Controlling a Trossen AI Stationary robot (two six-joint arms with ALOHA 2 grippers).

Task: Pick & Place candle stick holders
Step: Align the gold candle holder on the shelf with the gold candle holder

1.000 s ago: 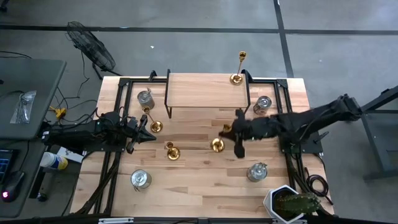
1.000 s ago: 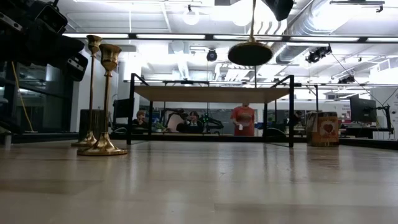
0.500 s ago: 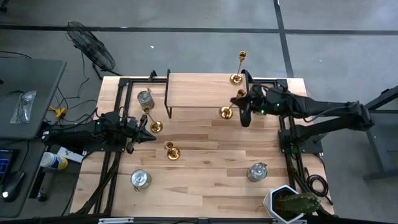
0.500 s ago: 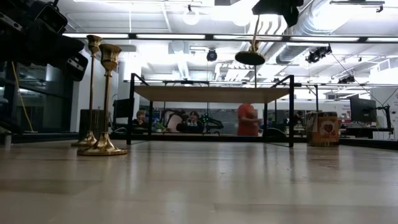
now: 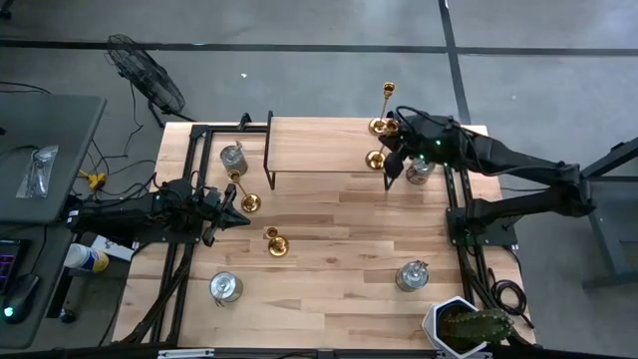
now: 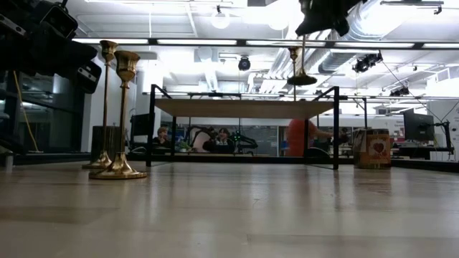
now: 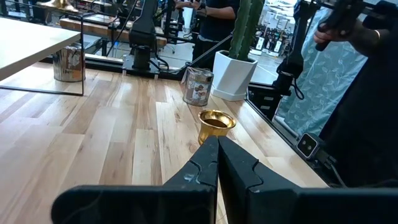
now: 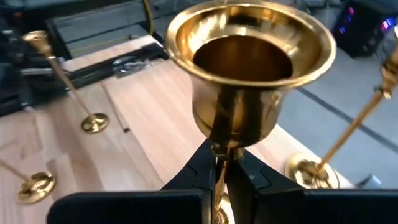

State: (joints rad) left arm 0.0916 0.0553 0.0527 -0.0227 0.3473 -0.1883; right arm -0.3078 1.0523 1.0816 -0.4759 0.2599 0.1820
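Observation:
My right gripper (image 5: 392,168) is shut on a gold candlestick (image 5: 375,160) and holds it over the near right corner of the raised wooden shelf (image 5: 329,145). Its cup (image 8: 252,59) shows in the right wrist view. A second candlestick (image 5: 380,122) stands on its base on the shelf's far right corner. Two more stand on their bases on the table: one (image 5: 247,199) beside my left gripper and one (image 5: 276,242) near the middle. My left gripper (image 5: 237,217) is shut and empty, well above the table top at the table's left. The middle candlestick's cup (image 7: 216,121) lies just beyond its fingertips. My right gripper pinches the candlestick's thin stem (image 8: 219,160) between its two fingers, just under the cup. The fingers lie across the stem. The candlestick hangs nearly upright below the gripper, and its round base (image 6: 301,79) is lifted clear above the shelf top.
Silver jars stand at the far left (image 5: 232,157), near left (image 5: 224,287), near right (image 5: 412,274) and under my right arm (image 5: 422,170). A potted cactus (image 5: 467,324) stands at the near right corner. The shelf's black frame legs (image 6: 336,129) stand on the table. People show beyond the table.
My right gripper has carried the candlestick from the table's middle toward the far edge and a little right, to the shelf's right end. The candlestick stays lifted clear, hanging below the shut fingers.

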